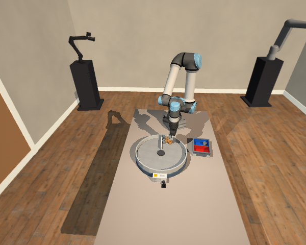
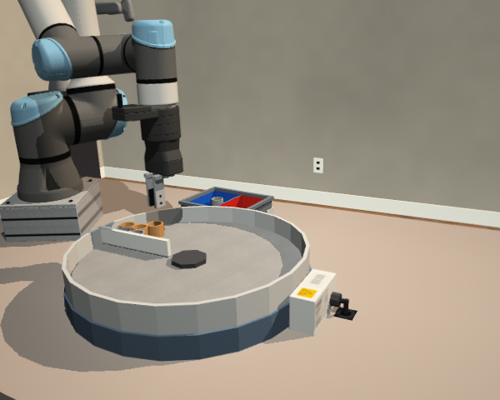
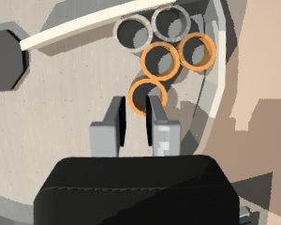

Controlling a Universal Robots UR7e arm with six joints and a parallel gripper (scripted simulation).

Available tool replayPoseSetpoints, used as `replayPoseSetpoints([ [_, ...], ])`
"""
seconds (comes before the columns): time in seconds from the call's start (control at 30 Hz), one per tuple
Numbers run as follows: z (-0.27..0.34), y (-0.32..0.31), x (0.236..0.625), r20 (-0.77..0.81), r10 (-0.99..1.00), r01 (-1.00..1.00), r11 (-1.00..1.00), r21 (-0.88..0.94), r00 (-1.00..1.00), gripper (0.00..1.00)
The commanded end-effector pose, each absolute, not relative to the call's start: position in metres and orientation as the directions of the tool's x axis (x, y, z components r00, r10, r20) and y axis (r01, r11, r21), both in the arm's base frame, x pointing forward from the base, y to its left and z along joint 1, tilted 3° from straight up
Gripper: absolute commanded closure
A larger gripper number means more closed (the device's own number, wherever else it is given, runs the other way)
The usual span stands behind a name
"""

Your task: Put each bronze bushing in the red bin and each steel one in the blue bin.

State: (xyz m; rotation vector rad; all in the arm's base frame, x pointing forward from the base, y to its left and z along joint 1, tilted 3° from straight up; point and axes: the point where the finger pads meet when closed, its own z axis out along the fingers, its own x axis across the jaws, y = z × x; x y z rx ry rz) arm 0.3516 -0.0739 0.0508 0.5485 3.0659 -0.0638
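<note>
Three bronze bushings point(image 3: 146, 82) point(image 3: 197, 37) point(image 2: 156, 228) point(image 1: 169, 141) and two steel bushings point(image 3: 117, 30) point(image 3: 172, 7) stand upright in a tight cluster on the turntable point(image 2: 177, 301) point(image 1: 161, 168), between its white fence point(image 2: 133, 243) point(image 3: 84, 25) and the rim. My gripper point(image 3: 136, 112) point(image 2: 155, 205) point(image 1: 172, 133) hangs a little above the rim, over the nearest bronze bushing. Its fingers stand slightly apart with nothing between them. One steel bushing point(image 2: 217, 200) point(image 1: 204, 143) stands in the blue bin point(image 2: 205, 197) point(image 1: 198, 141). The red bin point(image 2: 246, 201) point(image 1: 200, 149) holds nothing that I can see.
A dark hub point(image 2: 188, 259) point(image 1: 161, 152) sits at the turntable's centre. A white control box point(image 2: 312, 297) point(image 1: 159, 176) is fixed to the turntable's front. The arm's base block point(image 2: 47, 215) stands behind the turntable. Two black pedestals stand by the far wall.
</note>
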Motion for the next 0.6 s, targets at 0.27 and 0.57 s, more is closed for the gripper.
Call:
replayPoseSetpoints([
  [0.27, 0.033, -0.076, 0.353, -0.035, 0.346, 0.347, 0.937, -0.036, -0.938, 0.6],
  [0.57, 0.018, -0.077, 0.353, -0.035, 0.346, 0.347, 0.937, -0.036, -0.938, 0.6],
])
